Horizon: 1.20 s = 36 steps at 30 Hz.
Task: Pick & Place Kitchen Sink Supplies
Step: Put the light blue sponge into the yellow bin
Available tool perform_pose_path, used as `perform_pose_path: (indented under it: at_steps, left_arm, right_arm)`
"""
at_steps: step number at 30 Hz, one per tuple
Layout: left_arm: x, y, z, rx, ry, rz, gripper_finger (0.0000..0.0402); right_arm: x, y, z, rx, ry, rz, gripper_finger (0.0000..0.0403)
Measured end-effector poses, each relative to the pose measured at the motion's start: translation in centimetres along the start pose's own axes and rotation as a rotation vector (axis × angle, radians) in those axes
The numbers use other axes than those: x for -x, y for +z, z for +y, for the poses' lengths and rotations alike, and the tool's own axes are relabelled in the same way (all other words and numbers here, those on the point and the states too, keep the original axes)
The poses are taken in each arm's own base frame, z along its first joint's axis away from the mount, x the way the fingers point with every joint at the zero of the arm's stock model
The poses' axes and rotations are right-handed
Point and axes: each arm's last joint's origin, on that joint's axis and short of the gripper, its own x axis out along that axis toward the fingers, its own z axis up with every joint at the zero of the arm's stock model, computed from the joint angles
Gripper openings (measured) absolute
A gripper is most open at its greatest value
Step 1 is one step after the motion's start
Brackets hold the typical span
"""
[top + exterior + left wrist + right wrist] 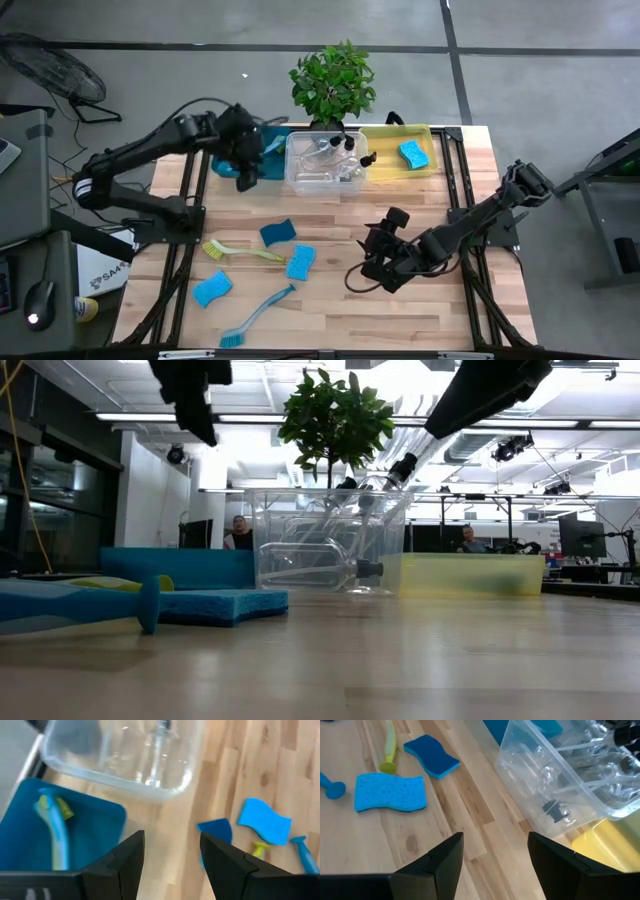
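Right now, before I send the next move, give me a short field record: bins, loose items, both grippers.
teal bin: two dish brushes inside
clear bin: pump bottles
yellow bin: one sponge
loose on table: three sponges, yellow-green brush, blue brush
left gripper: open, empty, by the teal bin's edge
right gripper: open, empty, right of the loose items

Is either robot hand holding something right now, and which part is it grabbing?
Nothing is held. The left gripper hangs open over the teal bin, and the right gripper is open above the bare table.
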Motion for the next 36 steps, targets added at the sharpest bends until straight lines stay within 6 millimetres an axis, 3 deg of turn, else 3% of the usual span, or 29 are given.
perform_pose_path:
  at_steps: [7, 17, 23, 31, 36]
  left_arm:
    - [-1.7, -5.5, -2.7, 0.039, -0.067, -0.037, 0.0188]
    - [-3.5, -12.9, -6.0, 0.107, -0.202, -0.227, 0.0188]
    - [-4.7, -14.4, -7.9, 0.075, -0.254, -0.244, 0.0188]
    - [-5.3, -14.6, -10.6, 0.003, -0.274, -0.241, 0.0188]
    - [-6.1, -14.6, -11.9, 0.002, -0.217, -0.25, 0.0188]
  right_arm:
    - [0.4, -0.2, 0.3, -0.023, 0.015, -0.009, 0.0216]
    - [0.1, 0.7, 0.8, -0.068, 0.081, -0.037, 0.0215]
    - [-1.0, 0.9, 1.7, -0.071, 0.133, -0.036, 0.0216]
    - [-5.2, -0.4, 4.7, 0.009, 0.189, 0.004, 0.0215]
    - [-8.3, -0.5, 5.3, 0.001, 0.233, 0.016, 0.0215]
